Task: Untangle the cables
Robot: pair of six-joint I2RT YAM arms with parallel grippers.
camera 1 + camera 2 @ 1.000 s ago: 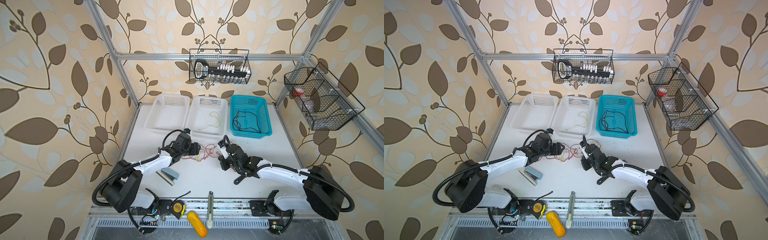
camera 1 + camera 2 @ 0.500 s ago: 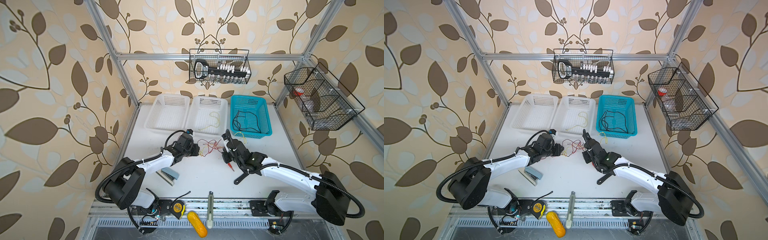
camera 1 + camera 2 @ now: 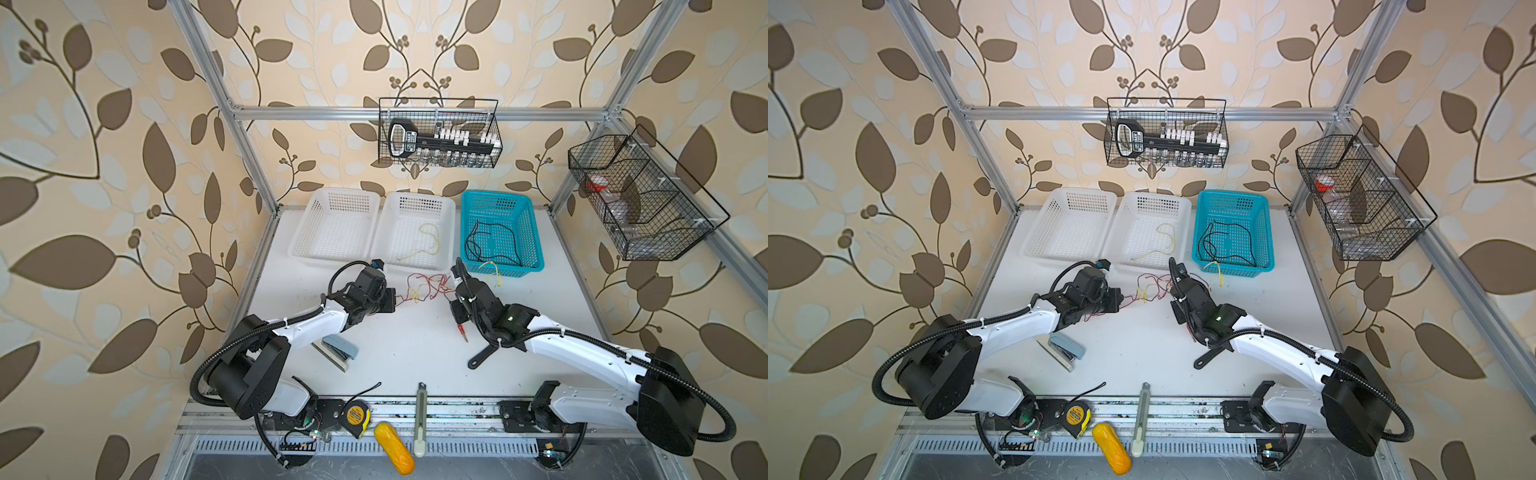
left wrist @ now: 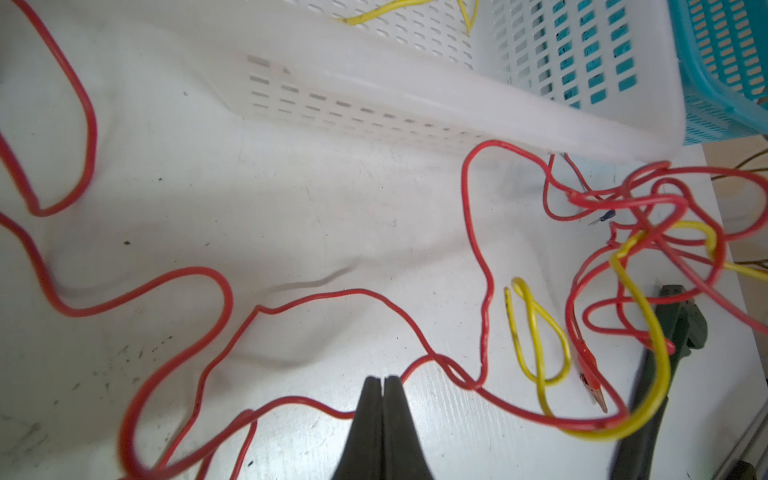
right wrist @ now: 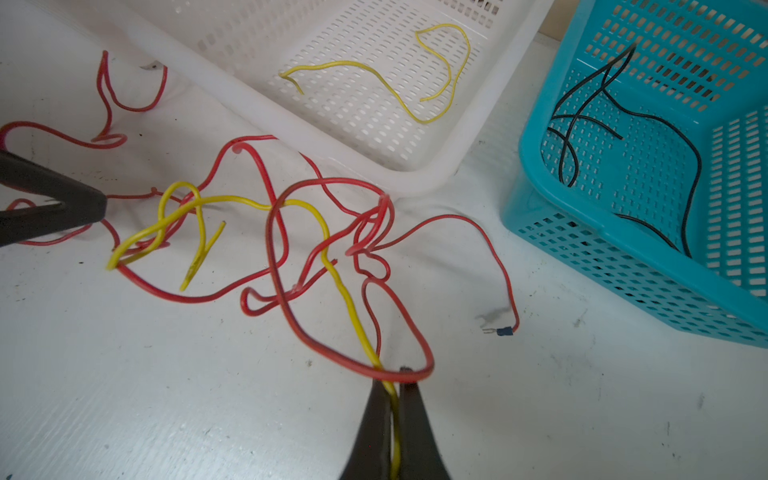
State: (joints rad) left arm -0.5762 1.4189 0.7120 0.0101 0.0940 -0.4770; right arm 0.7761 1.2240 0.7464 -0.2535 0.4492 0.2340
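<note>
Right wrist view gives us the clearest reading. The right tool (image 5: 392, 380) is clenched on a yellow cable (image 5: 345, 299), which runs down between its fingers. A red loop (image 5: 291, 318) lies across the tips, and we cannot tell whether it is pinched as well.

Left wrist view shows the left tool (image 4: 381, 380) with its jaws pressed together on a red cable (image 4: 307, 401), which enters at one side and leaves at the other.

In both top views the cable tangle (image 3: 424, 286) lies on the bench (image 3: 407, 345) between the two tools, just in front of the white basket (image 5: 415, 183).

We judge the holds deliberate: one colour per tool, at opposite sides of the tangle, so that drawing apart would slip yellow out of red. A yellow loop (image 5: 179, 185) wraps a red strand near the left tool, and we expect it to bind first.

Sorting looks partly done. One loose yellow cable (image 5: 374, 75) lies in the white basket, and black cables (image 5: 694, 166) lie in the teal basket (image 5: 623, 266).

On room, the basket walls close off the far side. Open bench lies toward the near edge, between the arms. A stapler (image 3: 338, 353) beside the left arm is the nearest obstacle there. One red end with a fork terminal (image 5: 505, 331) rests near the teal basket's wall and could catch on its slots.
</note>
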